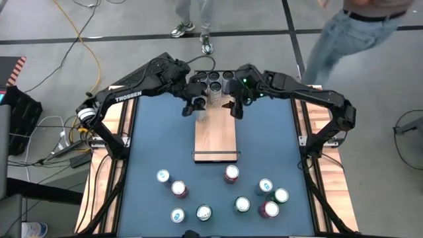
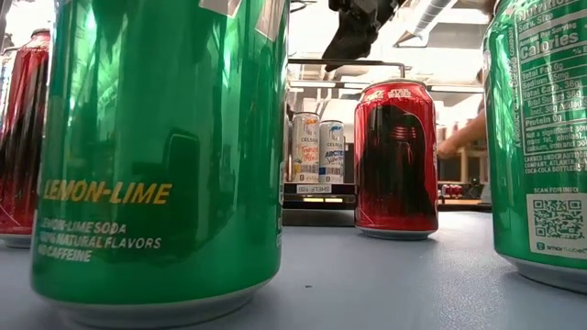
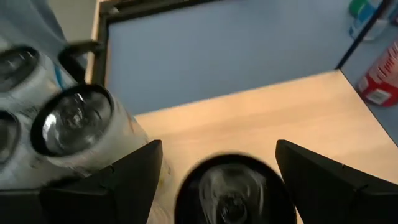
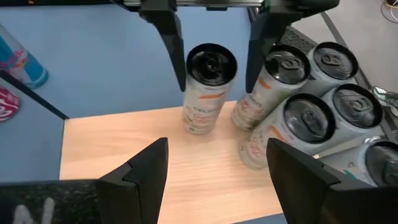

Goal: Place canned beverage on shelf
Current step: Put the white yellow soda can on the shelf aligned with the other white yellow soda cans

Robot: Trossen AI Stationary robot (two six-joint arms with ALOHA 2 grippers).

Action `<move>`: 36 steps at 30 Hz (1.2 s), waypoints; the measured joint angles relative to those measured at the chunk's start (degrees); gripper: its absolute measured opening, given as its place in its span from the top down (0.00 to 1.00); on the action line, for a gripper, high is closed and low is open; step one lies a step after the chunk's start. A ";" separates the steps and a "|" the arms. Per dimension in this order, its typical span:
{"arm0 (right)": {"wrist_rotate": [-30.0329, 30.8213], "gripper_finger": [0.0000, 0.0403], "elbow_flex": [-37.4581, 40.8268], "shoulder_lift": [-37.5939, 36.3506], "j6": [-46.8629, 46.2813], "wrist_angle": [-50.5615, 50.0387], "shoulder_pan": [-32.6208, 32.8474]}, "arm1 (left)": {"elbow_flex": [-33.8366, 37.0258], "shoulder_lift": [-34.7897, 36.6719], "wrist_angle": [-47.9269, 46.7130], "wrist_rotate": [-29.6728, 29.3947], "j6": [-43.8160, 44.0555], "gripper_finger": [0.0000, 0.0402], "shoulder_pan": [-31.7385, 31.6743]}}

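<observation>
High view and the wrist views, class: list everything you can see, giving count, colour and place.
shelf: one, pale wood, table centre
clustered cans: at least five, white, shelf's far end
single can: one, white, upright on shelf
loose cans: nine, red, green, white, blue, table's near side
table: one, blue
people: two, beyond the table
left gripper: open, astride single can
right gripper: open, empty, over shelf

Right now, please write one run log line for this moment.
left claw: open around can | can: upright on shelf | right claw: open, empty, beside
</observation>
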State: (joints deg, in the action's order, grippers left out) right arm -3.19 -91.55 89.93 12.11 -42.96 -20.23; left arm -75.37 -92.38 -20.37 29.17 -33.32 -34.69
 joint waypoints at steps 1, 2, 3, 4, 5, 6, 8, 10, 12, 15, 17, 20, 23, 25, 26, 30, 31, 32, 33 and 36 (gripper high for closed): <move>-0.28 0.37 0.00 0.00 0.56 0.11 -0.46 | 0.00 0.01 0.60 0.00 0.37 0.25 0.04; -0.78 0.37 0.00 0.00 1.31 0.13 -0.87 | 0.00 0.24 1.10 0.00 1.22 0.25 0.04; -1.68 0.37 0.00 0.00 1.92 0.12 -1.36 | 0.04 0.60 1.28 -0.14 2.36 0.25 0.04; -2.62 0.37 0.00 0.00 2.60 0.15 -1.81 | 0.04 1.02 1.70 -0.35 3.11 0.25 0.02; -3.70 0.37 0.00 0.00 2.96 0.24 -2.18 | 0.04 1.59 2.34 -0.49 3.91 0.25 -0.02; -4.92 0.37 0.00 0.00 3.31 0.53 -2.57 | 0.04 2.19 2.36 -0.68 4.44 0.25 -0.05; -7.54 0.37 0.00 0.04 4.44 2.19 -3.08 | 0.04 3.77 1.95 -1.45 5.49 0.25 -0.07; -9.42 0.37 0.00 0.25 5.80 4.99 -3.23 | 0.04 5.85 1.87 -2.50 6.29 0.25 -0.05; -10.40 0.37 0.00 0.33 7.49 8.05 -3.21 | 0.04 8.71 1.40 -4.22 8.23 0.25 -0.05; -10.45 0.37 0.00 0.33 10.47 13.03 -3.17 | 0.04 13.53 0.24 -7.88 10.70 0.25 -0.07; -10.49 0.37 -0.09 1.41 11.53 16.93 -3.17 | 0.04 16.41 -0.54 -9.55 12.80 0.25 -0.05; -11.85 0.37 0.02 3.25 11.22 20.27 -3.21 | 0.04 20.29 -2.24 -11.12 16.60 0.25 -0.01; -14.63 0.37 -0.04 5.34 10.90 24.10 -3.19 | 0.04 23.48 -3.51 -12.78 20.23 0.25 0.04; -16.59 0.37 -0.04 7.01 10.88 26.46 -3.01 | 0.04 25.47 -3.56 -13.51 22.65 0.25 0.02; -17.52 0.37 -0.11 7.99 10.87 27.57 -2.71 | 0.04 26.38 -3.80 -13.59 23.55 0.25 0.00; -18.22 0.37 -0.09 11.16 10.42 30.98 -2.03 | 0.02 29.32 -5.55 -13.95 26.96 0.25 -0.01; -18.22 0.37 -0.09 11.86 10.42 31.77 -1.73 | 0.02 29.83 -6.03 -14.26 27.53 0.25 0.02; -18.24 0.37 -0.11 12.48 10.42 32.48 -1.63 | 0.02 30.38 -6.49 -14.72 28.03 0.25 0.04; -18.24 0.37 -0.11 12.92 10.62 32.48 -1.60 | 0.02 30.84 -7.11 -15.15 28.42 0.25 0.04; -18.24 0.37 -0.11 14.63 11.71 32.46 -1.62 | 0.02 31.71 -8.22 -16.85 29.31 0.25 -0.01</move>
State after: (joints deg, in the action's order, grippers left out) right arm -21.43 -91.66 104.56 23.82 -10.49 -21.85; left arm -75.35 -60.66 -28.59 12.31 -4.01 -34.70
